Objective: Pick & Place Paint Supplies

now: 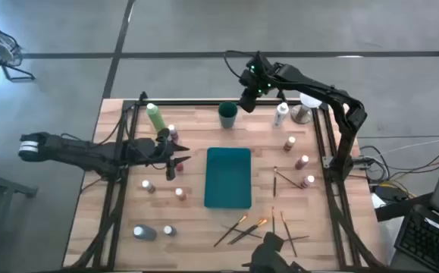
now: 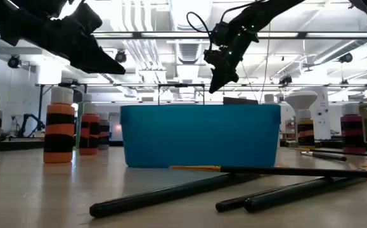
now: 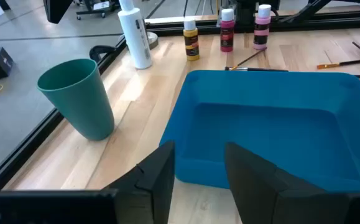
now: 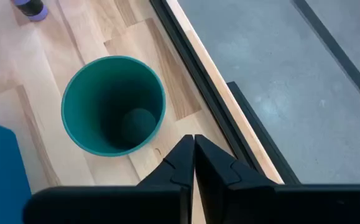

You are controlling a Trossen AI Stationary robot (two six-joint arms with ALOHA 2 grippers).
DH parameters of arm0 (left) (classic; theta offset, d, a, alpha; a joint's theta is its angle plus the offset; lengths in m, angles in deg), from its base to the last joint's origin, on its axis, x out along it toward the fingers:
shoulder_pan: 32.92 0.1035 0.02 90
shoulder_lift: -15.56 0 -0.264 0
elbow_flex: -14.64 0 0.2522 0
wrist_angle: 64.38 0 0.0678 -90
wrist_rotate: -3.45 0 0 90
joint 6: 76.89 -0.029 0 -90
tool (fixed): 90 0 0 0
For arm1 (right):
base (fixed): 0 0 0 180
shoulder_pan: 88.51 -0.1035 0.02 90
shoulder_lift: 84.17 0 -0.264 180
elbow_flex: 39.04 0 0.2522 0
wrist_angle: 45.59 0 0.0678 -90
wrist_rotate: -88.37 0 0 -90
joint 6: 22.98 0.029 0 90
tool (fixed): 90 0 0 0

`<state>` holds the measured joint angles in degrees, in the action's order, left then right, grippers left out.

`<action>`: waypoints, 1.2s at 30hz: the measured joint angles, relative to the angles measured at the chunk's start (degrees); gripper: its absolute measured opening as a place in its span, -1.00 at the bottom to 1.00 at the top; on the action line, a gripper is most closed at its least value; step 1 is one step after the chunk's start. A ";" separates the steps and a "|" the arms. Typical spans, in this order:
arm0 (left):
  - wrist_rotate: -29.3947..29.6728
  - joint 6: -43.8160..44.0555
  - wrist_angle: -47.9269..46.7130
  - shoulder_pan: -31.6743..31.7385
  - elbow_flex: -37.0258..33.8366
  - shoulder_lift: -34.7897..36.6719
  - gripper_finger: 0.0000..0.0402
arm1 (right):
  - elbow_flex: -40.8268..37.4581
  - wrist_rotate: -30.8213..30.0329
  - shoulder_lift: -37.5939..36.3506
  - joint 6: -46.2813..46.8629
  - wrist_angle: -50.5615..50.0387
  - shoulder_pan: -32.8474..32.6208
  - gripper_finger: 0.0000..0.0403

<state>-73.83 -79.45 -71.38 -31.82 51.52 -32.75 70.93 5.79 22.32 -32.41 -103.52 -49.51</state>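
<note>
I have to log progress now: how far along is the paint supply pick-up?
Nothing looks done: the teal tray and green cup are empty. Nothing is in hand; the left tool is open near the tray, the right tool shut above the cup. Bottles and brushes remain scattered.
</note>
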 joint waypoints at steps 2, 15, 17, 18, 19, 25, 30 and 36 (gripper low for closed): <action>0.00 0.00 0.00 0.00 0.00 0.02 -0.28 | 0.00 0.00 0.00 -0.11 0.00 0.01 -0.96; 0.01 0.01 0.00 0.02 0.00 0.01 -0.28 | 0.00 0.02 0.00 -0.10 0.00 0.01 -0.96; -0.01 0.00 0.00 0.02 0.00 0.00 -0.28 | 0.01 0.02 0.00 -0.03 -0.02 0.01 -0.96; 0.01 0.00 0.00 0.02 0.00 0.00 -0.28 | 0.00 0.02 0.00 0.00 -0.02 0.00 -0.96; 0.01 0.01 0.00 0.02 0.00 0.01 -0.28 | 0.00 0.01 0.00 -0.05 -0.01 0.01 -0.96; -0.01 0.01 0.00 0.02 0.00 0.01 -0.28 | 0.00 0.00 0.00 -0.12 0.00 0.01 -0.96; -0.01 0.02 0.00 0.00 0.00 0.00 -0.28 | 0.02 0.02 0.00 -0.08 0.01 0.00 -0.96; -0.01 0.00 0.00 -0.04 0.00 0.00 -0.28 | 0.02 0.02 -0.02 -0.05 5.62 -0.12 -0.96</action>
<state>-73.84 -79.45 -71.38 -31.86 51.52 -32.75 70.95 5.81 22.30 -32.46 -97.90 -49.63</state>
